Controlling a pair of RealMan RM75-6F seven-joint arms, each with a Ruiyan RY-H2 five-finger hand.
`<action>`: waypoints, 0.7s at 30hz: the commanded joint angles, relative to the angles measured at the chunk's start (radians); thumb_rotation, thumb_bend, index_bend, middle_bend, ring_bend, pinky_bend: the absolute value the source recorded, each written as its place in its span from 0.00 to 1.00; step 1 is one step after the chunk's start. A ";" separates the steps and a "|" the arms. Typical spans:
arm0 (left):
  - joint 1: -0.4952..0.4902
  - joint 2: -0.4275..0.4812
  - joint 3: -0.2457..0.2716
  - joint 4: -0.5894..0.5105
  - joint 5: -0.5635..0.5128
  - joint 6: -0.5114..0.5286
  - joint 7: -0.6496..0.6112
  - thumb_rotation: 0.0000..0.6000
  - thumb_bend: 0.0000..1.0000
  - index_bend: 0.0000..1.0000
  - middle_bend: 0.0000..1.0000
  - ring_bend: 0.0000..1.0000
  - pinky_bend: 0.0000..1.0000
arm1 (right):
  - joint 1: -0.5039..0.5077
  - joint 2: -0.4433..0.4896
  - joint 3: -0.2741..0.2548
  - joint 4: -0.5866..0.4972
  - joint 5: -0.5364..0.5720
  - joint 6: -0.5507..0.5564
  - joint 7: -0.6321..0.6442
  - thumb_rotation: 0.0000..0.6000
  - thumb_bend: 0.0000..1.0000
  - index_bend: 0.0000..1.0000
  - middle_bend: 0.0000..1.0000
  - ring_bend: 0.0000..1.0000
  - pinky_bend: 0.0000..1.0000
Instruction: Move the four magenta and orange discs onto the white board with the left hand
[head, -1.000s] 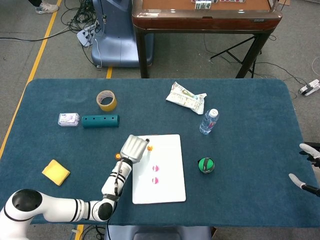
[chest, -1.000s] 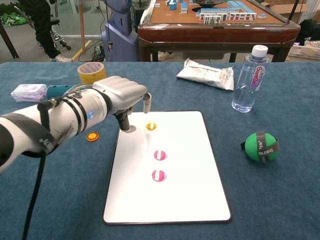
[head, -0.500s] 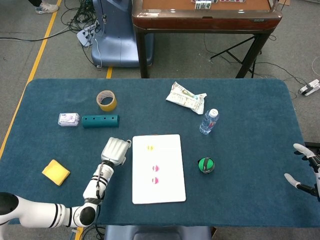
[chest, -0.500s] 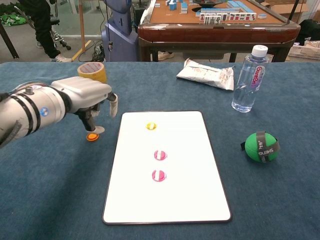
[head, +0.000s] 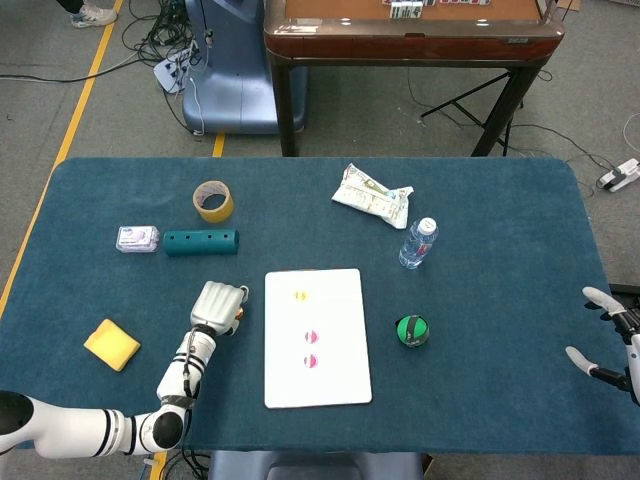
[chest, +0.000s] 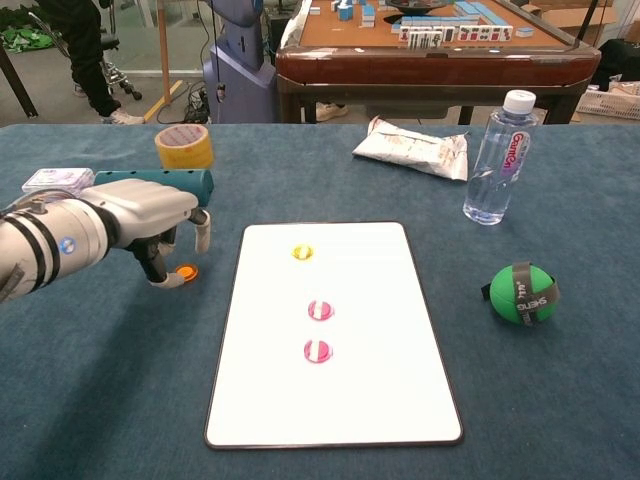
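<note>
Discs first: three sit on the board (chest: 380, 400) — a yellow-orange disc (chest: 302, 252) near its far end, two magenta discs (chest: 319, 310) (chest: 317, 351) in a line nearer its middle. The fourth, an orange disc (chest: 184, 272), lies on the worktop (chest: 560, 400) just left of the board. And the left robot hand (chest: 150, 215) has swung away! A second ago it hung over the board's far left corner by the yellow-orange disc; now it's off the board, left of it, fingers curled downward, thumb tip right beside the orange disc. Touching or not, I cannot tell; nothing looks held. My read: the third drop is done and this is the reach for the last one. The right robot hand (head: 608, 335), well right of the board, keeps its fingers apart, holding nothing.
</note>
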 joint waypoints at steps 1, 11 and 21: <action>0.006 -0.011 0.003 0.020 0.001 -0.010 -0.010 1.00 0.32 0.47 1.00 1.00 1.00 | 0.000 0.000 0.001 0.002 0.002 0.001 0.003 1.00 0.07 0.22 0.36 0.40 0.48; 0.018 -0.020 0.005 0.058 0.002 -0.026 -0.025 1.00 0.32 0.50 1.00 1.00 1.00 | 0.002 0.000 0.000 0.000 0.003 -0.004 -0.002 1.00 0.07 0.22 0.36 0.40 0.48; 0.024 -0.023 0.002 0.064 0.017 -0.028 -0.026 1.00 0.32 0.56 1.00 1.00 1.00 | 0.003 0.000 -0.001 -0.003 0.003 -0.007 -0.006 1.00 0.07 0.22 0.36 0.40 0.48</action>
